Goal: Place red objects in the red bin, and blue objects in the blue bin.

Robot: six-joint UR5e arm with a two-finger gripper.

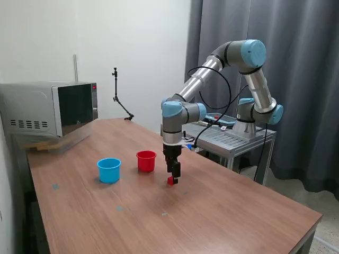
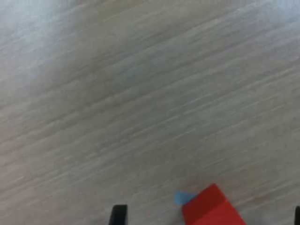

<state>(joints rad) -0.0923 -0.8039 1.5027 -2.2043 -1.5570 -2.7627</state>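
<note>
The pincer (image 1: 172, 179) is down on the table (image 1: 222, 211), spread wide around a red cube (image 1: 170, 181), not squeezing it.

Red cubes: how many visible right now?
1. The red cube sits on the table at the gripper, on the exterior view's right of the red cup. Others may be hidden.

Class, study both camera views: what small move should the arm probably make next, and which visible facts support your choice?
Probably close the gripper on the red cube. In the exterior view the gripper is down at table level right at the cube, and the wrist view shows the cube between the two fingertips with gaps on each side. Whether the cube is centred is hard to tell.
</note>
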